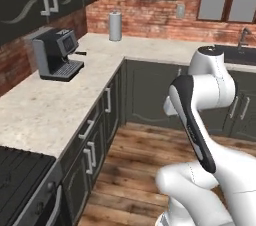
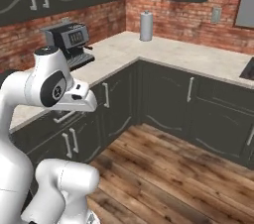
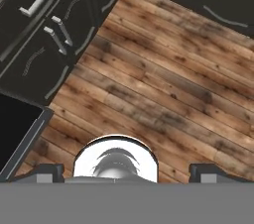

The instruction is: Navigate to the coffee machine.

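The coffee machine (image 1: 57,52) is a boxy grey-and-black unit with a dark panel, a side handle and a grated tray. It stands on the left run of the pale stone counter (image 1: 60,105) against the brick wall, ahead and to the left of the base. It sits partly behind my arm's wrist in the right base view, coffee machine (image 2: 69,44). My arm is folded over the base. The gripper (image 3: 129,173) points down at the wooden floor (image 3: 168,84), open, with its two tips far apart and nothing between them.
A paper towel roll (image 1: 115,26) stands in the counter corner. A black stovetop (image 1: 20,180) lies near left, and a sink (image 1: 240,52) with a tap at far right. Dark cabinets (image 1: 150,95) line the L-shaped counter, with open floor in front.
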You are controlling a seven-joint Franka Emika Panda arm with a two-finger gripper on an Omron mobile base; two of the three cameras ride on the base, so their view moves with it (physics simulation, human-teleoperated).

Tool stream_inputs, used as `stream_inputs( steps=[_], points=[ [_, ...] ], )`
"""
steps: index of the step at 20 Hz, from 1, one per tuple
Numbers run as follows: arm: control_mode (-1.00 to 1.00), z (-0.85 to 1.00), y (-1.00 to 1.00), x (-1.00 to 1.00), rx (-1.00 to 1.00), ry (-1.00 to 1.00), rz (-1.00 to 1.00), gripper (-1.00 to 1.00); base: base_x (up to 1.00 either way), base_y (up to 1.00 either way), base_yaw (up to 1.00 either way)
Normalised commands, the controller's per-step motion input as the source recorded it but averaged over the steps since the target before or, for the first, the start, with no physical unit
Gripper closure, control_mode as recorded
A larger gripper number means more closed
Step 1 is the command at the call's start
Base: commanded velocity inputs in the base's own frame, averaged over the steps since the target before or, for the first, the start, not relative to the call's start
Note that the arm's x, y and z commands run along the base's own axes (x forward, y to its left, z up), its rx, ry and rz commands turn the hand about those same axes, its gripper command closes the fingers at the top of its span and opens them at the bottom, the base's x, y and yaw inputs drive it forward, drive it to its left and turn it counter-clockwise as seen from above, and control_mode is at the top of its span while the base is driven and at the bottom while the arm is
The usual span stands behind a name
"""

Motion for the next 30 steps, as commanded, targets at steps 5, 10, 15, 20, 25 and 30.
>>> stream_inputs(
  steps=[5,10,15,20,25,30],
  points=[
    [1.00,0.00,0.00,0.00,0.00,0.00,0.00,-1.00,1.00,-0.01,0.08],
    [1.00,0.00,0.00,0.00,0.00,0.00,0.00,-1.00,1.00,0.00,0.24],
    [1.00,0.00,0.00,0.00,0.00,0.00,0.00,-1.00,0.87,0.00,0.38],
    [1.00,0.00,0.00,0.00,0.00,0.00,0.00,-1.00,0.64,0.00,0.41],
    [1.00,0.00,0.00,0.00,0.00,0.00,0.00,-1.00,0.52,-0.10,0.44],
    [1.00,0.00,0.00,0.00,0.00,0.00,0.00,-1.00,0.33,-0.48,0.41]
  ],
)
